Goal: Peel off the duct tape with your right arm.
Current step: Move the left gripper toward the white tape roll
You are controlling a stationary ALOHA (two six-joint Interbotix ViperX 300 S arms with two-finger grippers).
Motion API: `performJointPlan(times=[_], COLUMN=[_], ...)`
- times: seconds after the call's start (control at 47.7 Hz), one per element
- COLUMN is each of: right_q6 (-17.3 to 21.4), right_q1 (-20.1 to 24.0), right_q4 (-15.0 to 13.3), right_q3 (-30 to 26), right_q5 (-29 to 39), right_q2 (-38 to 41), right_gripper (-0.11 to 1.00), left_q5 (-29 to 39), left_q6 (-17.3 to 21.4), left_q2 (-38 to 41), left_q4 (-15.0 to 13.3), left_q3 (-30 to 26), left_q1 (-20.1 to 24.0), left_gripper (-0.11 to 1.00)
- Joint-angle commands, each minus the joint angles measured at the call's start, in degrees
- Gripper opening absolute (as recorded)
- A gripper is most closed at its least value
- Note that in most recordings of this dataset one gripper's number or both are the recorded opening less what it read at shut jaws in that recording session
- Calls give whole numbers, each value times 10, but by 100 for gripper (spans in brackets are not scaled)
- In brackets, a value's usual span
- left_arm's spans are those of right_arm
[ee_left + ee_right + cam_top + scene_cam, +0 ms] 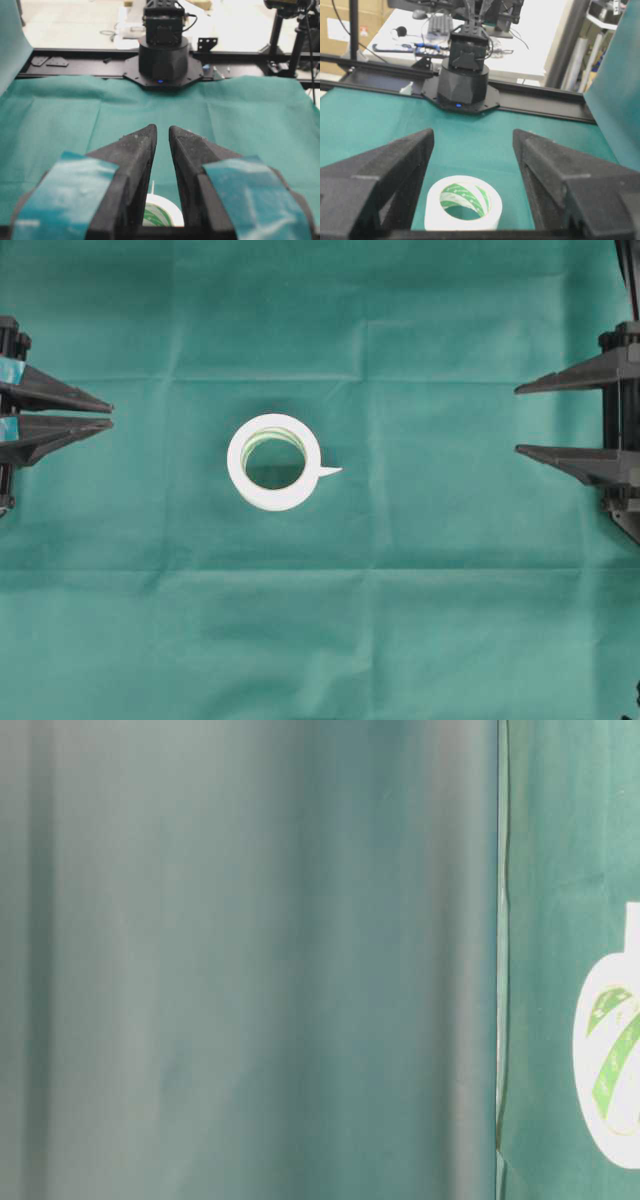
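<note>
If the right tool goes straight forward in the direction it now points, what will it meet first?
Probably the left gripper, its fingertips first. The right tool points across the green cloth toward it, passing well above the duct tape roll.

Left hand (110, 416) nearly closed, right hand (518, 420) parted

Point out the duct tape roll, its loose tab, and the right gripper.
duct tape (240, 476): overhead view, on the roll's white left wall.
loose tab (330, 471): overhead view, on its pointed end.
right gripper (518, 419): overhead view, midway between its open fingertips.
</note>
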Motion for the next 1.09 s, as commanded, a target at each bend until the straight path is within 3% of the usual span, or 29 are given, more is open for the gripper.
performJointPlan(times=[0.0, 0.042, 0.168, 0.272, 0.776, 0.859, 0.922, 1.069], right_q6=[2, 2, 4, 11, 17, 17, 19, 23], right_q1=[-2, -2, -2, -2, -2, -2, -2, -2], right_q4=[3, 3, 3, 2, 1, 1, 1, 1], right_q3=[4, 7, 21, 28, 30, 30, 30, 31], right_q5=[-5, -11, -34, -38, -38, -38, -40, -40], right_q2=[5, 5, 5, 7, 18, 18, 18, 18], right_gripper=[24, 22, -1, -9, -10, -8, -3, 22], left_q5=[-14, -18, -26, -26, -29, -33, -35, -35], left_q6=[-2, -2, -4, -10, -27, -26, -26, -27], left_q2=[-5, -10, -16, -17, -16, -16, -16, -15], left_q4=[-7, -7, -7, -7, -8, -7, -8, -8], left_q3=[6, 11, 26, 34, 39, 41, 43, 43], left_q1=[-7, -8, -11, -15, -33, -37, -37, -37], left_gripper=[24, 22, 1, 0, 2, 15, 31, 74])
